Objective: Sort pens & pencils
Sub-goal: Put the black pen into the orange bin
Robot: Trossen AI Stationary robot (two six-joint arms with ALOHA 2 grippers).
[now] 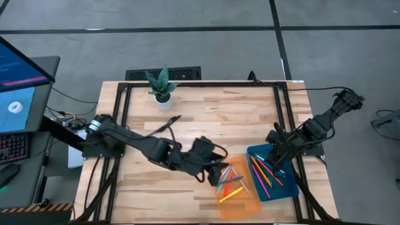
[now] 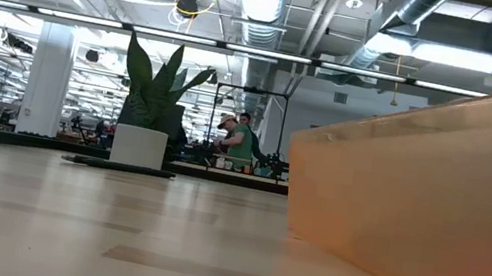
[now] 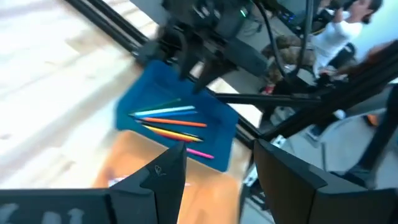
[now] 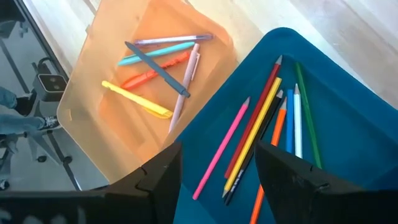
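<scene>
From above, the left gripper (image 1: 220, 173) hangs over the far-left corner of the flat translucent orange plastic tray (image 1: 245, 201), and the right gripper (image 1: 277, 157) sits over the flat blue plastic tray (image 1: 287, 187) right next to it. A small potted plant (image 1: 161, 86) stands at the back of the wooden table (image 1: 206, 112).

At table height you mostly get the orange tray's wall, plus the plant.

Left wrist cam: fingers (image 3: 163, 180) spread apart, holding nothing, with the blue tray ahead.

Right wrist cam: fingers (image 4: 160, 175) also apart and empty. I count six pens (image 4: 160, 70) in the orange tray and eight pencils (image 4: 261, 134) in the blue one.
</scene>
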